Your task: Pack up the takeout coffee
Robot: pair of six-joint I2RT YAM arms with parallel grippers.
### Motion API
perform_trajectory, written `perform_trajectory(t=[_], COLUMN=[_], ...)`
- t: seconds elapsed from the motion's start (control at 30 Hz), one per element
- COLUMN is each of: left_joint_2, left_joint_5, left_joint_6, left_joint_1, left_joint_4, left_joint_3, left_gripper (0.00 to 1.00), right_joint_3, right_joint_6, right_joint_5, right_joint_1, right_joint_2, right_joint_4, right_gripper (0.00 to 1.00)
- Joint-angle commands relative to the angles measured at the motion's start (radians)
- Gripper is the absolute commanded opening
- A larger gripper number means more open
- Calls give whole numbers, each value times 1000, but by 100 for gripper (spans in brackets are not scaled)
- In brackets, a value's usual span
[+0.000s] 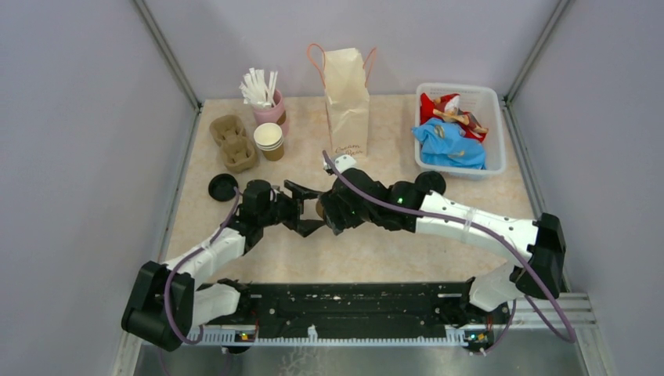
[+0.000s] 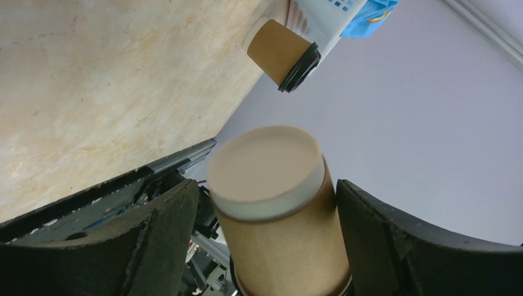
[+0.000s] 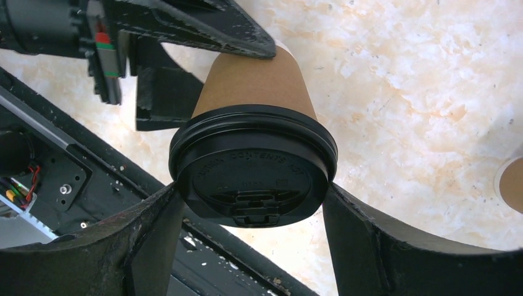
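Lidded cup hanging sideways
Right fingers are pinching its lid; left fingers are flanking its base, hold unclear.

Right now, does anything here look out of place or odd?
A lidded coffee cup hangs on its side in mid-air between the left hand and right hand, lid toward the right one; no spill shows. A loose black lid sits near the cup carrier.

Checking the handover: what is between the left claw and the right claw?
One lidded brown cup, lying sideways: its base inside the left claw, its lid end inside the right claw. Both wrist views show it.
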Motion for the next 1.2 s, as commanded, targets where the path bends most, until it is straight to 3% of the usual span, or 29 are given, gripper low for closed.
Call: perform_trajectory(t=[0.0,0.17,0.33,0.5,0.77,1.17], left_joint_2=[-55,-88,-111,-81,32,141], left_joint_5=[0,-36,-51,-51,-5,51], left_joint_6=[124,218,242,278,316,444], left_joint_1=[-2,8,15,17,20,26], left_joint_4=[-129,-252,-259,-253,-210,-280], left_joint_3=[39,24,5,32,105,237], left_gripper=[95,98,98,98,98,98], right_joint_3=[-7,-89,-143,-142,-144,-138], right_joint_6=[40,105,104,56,4,-88], right_joint_5=[97,66,-91,-131,-132,-205], right_joint_1=[-1,-99,-337,-508,-714,-818], right_joint_2=[-54,-145,-173,-160,-100,-7], right_joint_4=[-48,-184,-410,-576,-573,-458], right_gripper=[71,71,73,74,75,77])
